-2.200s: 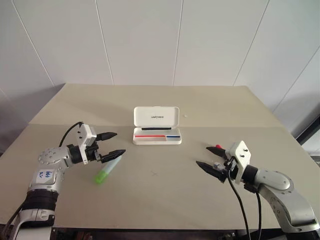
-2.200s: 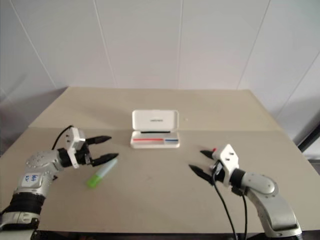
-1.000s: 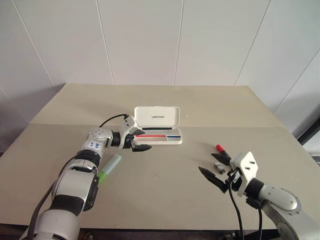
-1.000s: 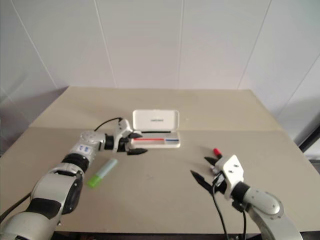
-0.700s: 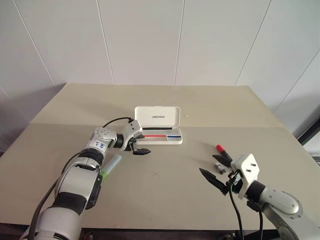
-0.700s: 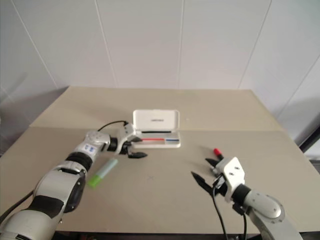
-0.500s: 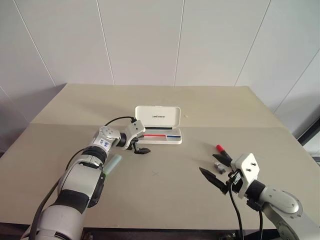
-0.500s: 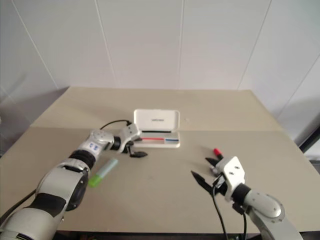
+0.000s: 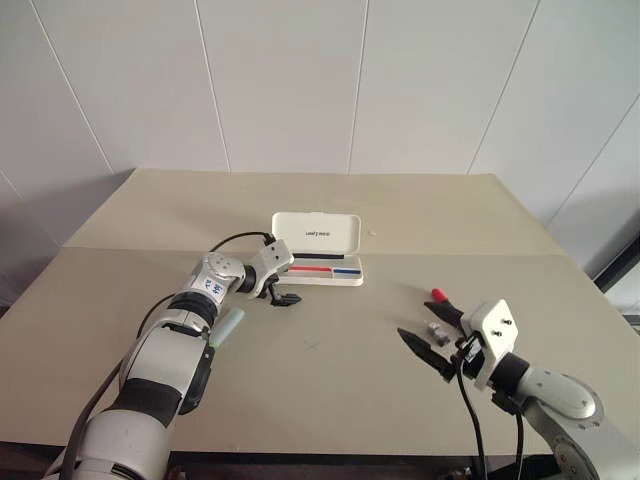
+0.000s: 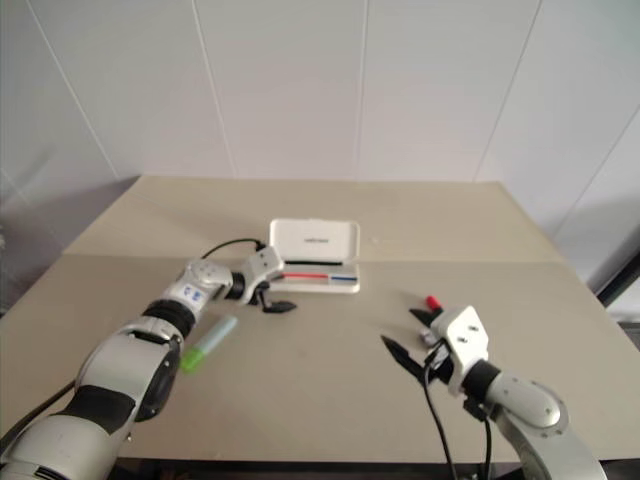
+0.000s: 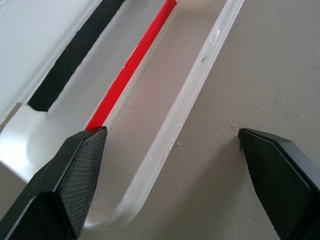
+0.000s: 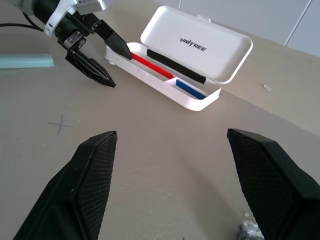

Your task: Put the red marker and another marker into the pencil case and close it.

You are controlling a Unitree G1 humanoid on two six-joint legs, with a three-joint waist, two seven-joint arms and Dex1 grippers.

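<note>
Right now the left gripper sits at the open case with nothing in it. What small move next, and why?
Probably close the left gripper on the rim to grip the case. Its jaws are open and empty straddling the pencil case rim; the case is open and holds no marker, and the red marker lies by the right gripper.

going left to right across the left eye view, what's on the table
green marker → left gripper → pencil case → red marker → right gripper

A bare test room: plain beige table [image 9: 420,215] against white panelled walls [image 9: 280,80].
</note>
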